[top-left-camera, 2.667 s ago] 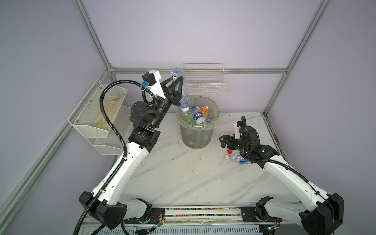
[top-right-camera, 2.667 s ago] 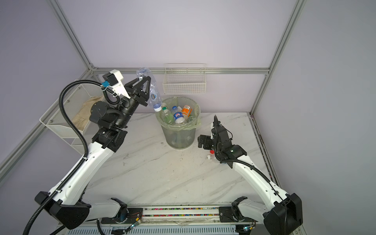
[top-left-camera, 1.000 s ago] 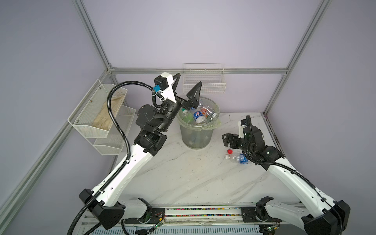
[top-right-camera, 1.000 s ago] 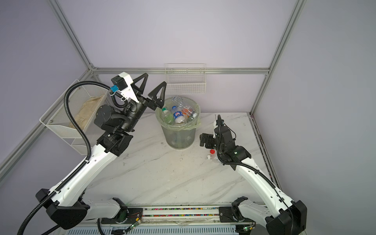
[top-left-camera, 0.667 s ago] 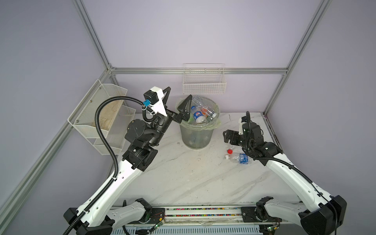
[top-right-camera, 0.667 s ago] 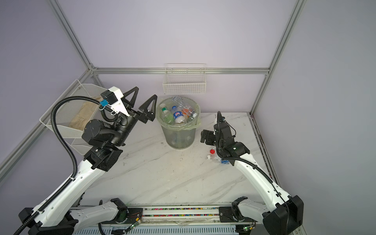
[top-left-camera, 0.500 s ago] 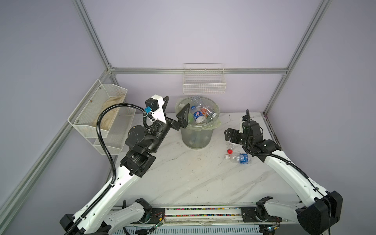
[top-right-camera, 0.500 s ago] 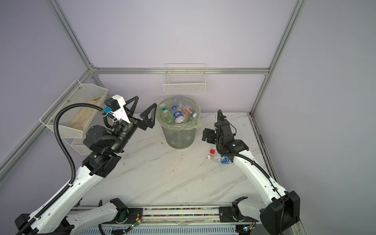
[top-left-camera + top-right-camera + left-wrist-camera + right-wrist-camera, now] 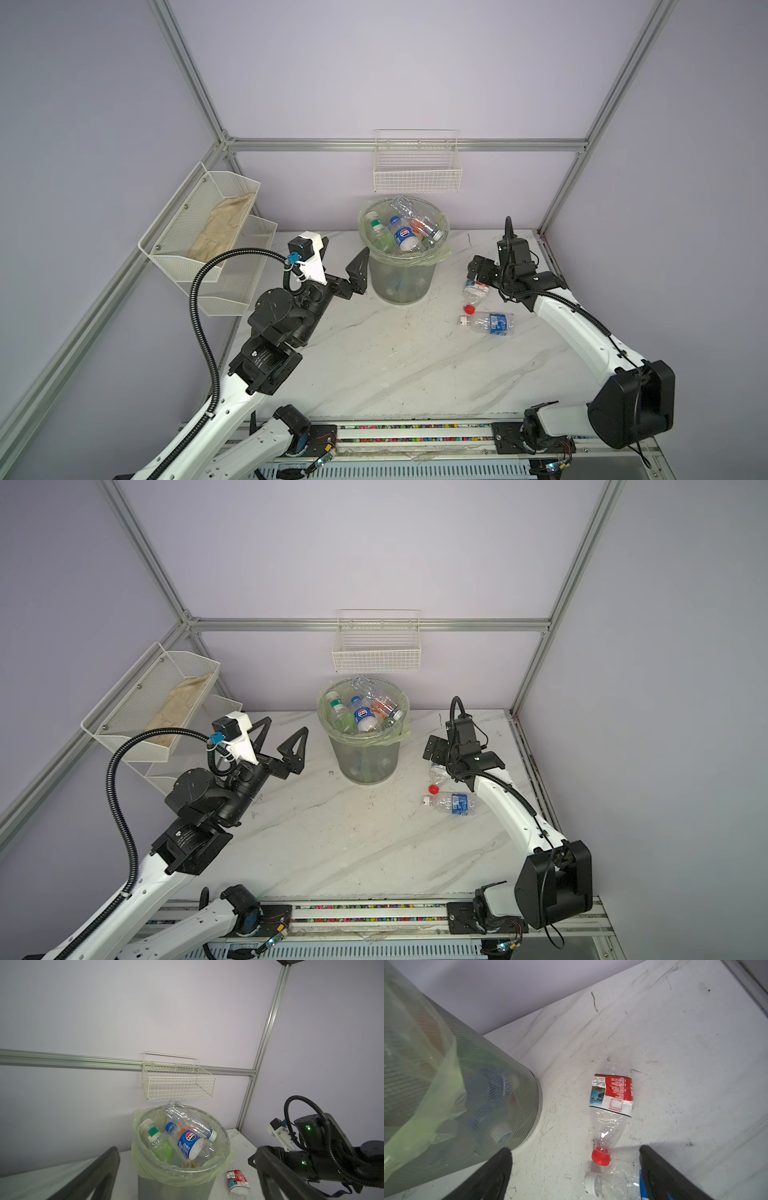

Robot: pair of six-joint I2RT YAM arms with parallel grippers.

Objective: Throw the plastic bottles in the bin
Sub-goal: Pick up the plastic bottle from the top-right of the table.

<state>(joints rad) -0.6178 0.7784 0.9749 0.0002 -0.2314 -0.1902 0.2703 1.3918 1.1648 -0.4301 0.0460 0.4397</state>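
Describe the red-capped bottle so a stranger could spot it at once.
Start at the tall round bin at the back of the table. Two bottles lie flat on the right arm's side of it. The red-capped bottle is the crumpled one nearer the bin, red-labelled; the blue-labelled bottle beside it has a white cap.

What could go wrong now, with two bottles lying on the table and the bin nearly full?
1. The bin is heaped, and the clear top bottle pokes above its rim, so another drop might bounce out.
2. The red-capped bottle lies close beside the white-capped bottle; the open right end effector may knock the second one away.
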